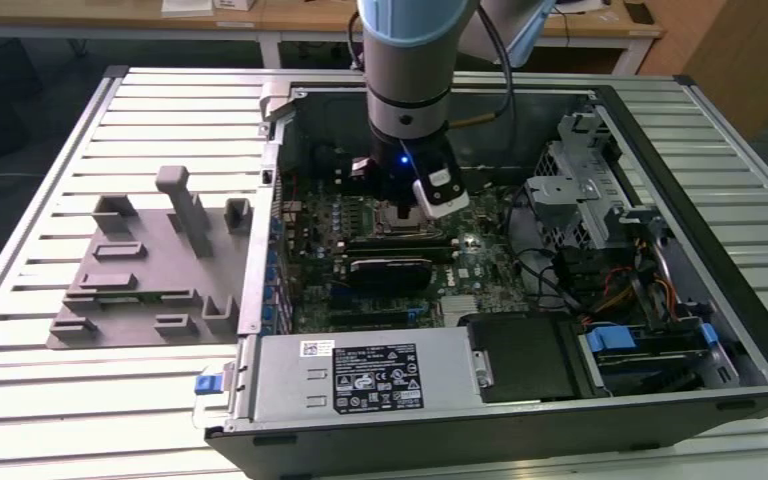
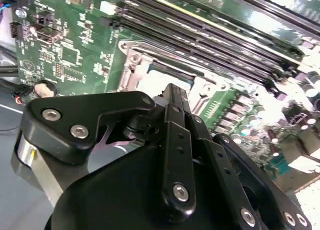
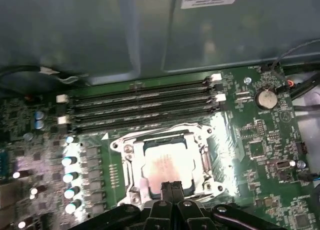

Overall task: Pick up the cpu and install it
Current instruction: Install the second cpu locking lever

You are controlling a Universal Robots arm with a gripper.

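The black two-finger gripper [image 3: 171, 186] is hovering over the metal-framed socket [image 3: 125, 162], fingers pressed together and empty — the pale silver-white square cpu [image 3: 167, 165] is lying seated in that socket for alignment.

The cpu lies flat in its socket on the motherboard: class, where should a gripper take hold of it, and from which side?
Probably from straight above, pinching two opposite edges of the cpu. It lies flat, ringed by the metal socket frame, so no sideways approach looks open. The gripper hangs over its edge.
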